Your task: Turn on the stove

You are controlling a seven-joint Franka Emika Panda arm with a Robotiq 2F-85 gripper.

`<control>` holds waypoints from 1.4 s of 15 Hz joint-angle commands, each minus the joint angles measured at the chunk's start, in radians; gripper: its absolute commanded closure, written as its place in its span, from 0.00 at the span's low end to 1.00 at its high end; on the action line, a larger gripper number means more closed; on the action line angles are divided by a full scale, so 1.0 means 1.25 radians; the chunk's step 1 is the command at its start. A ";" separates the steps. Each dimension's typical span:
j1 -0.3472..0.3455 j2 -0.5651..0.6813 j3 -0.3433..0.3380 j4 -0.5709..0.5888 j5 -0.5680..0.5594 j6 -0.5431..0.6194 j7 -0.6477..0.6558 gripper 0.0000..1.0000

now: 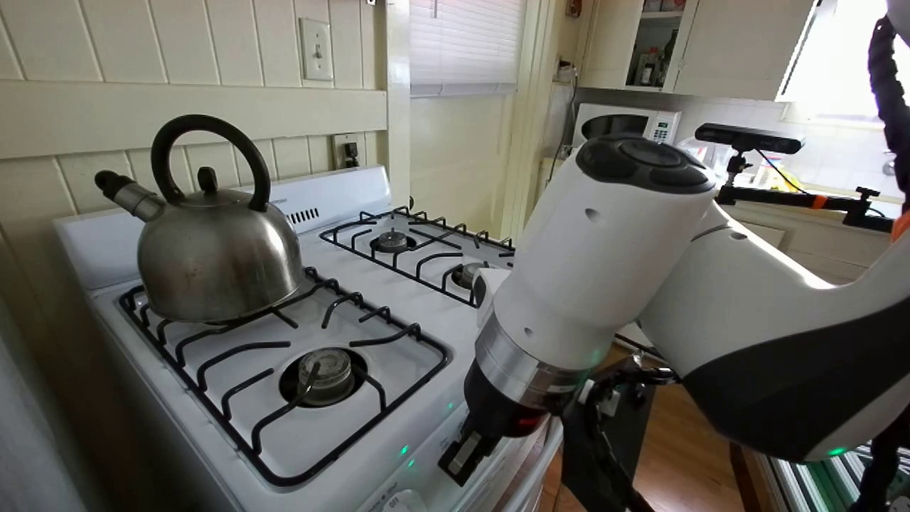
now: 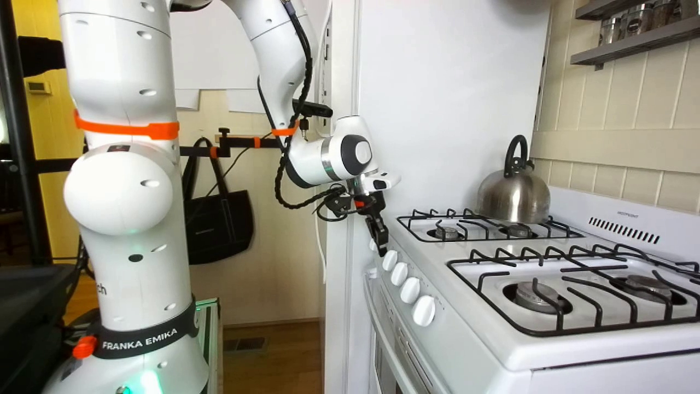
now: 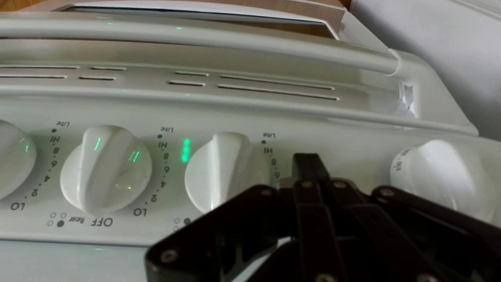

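Observation:
The white stove [image 1: 398, 302] with black grates also shows in an exterior view [image 2: 465, 328], with a row of white knobs on its front. My gripper [image 3: 311, 166] points at the knob panel with its fingertips together and nothing between them. In the wrist view, which looks upside down, the tips lie between a burner knob [image 3: 229, 168] on the left and a knob with temperature marks [image 3: 442, 176] on the right. Another burner knob [image 3: 105, 170] has its ridge at OFF. The gripper shows low at the stove front in both exterior views [image 1: 462, 459] [image 2: 383, 249]. Contact with the panel cannot be judged.
A steel kettle [image 1: 217, 256] stands on a rear burner, also seen in an exterior view [image 2: 514, 194]. The oven door handle [image 3: 203, 43] runs below the knobs. A tall white panel [image 2: 448, 98] stands beside the stove's far side. A microwave [image 1: 661, 124] stands at the back.

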 commanded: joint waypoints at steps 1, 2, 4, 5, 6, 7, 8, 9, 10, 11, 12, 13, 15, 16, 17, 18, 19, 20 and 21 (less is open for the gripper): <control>-0.007 0.033 -0.007 0.032 -0.084 -0.002 0.089 1.00; -0.008 0.033 -0.008 0.034 -0.104 -0.001 0.114 1.00; -0.010 0.029 -0.010 0.037 -0.146 -0.002 0.169 1.00; -0.011 0.031 -0.013 0.042 -0.165 -0.003 0.195 1.00; -0.011 0.033 -0.015 0.045 -0.182 -0.004 0.216 1.00; -0.010 0.034 -0.014 0.044 -0.193 -0.003 0.234 1.00; -0.009 0.035 -0.013 0.046 -0.206 -0.006 0.251 1.00; -0.008 0.039 -0.012 0.045 -0.208 -0.006 0.253 1.00; -0.008 0.041 -0.011 0.043 -0.205 -0.004 0.252 1.00; -0.008 0.044 -0.011 0.042 -0.197 -0.001 0.244 1.00; -0.008 0.042 -0.011 0.039 -0.186 0.002 0.231 1.00; -0.008 0.039 -0.010 0.036 -0.181 0.000 0.225 1.00; -0.008 0.030 -0.010 0.026 -0.154 0.005 0.193 1.00; -0.008 0.023 -0.010 0.023 -0.149 0.002 0.185 1.00; -0.007 0.015 -0.009 0.017 -0.133 -0.001 0.166 1.00; -0.007 0.011 -0.008 0.012 -0.114 0.005 0.144 1.00; -0.006 0.005 -0.008 0.010 -0.105 -0.001 0.133 1.00; -0.005 -0.001 -0.007 0.007 -0.087 -0.003 0.112 1.00; -0.004 -0.004 -0.006 0.004 -0.066 -0.001 0.091 1.00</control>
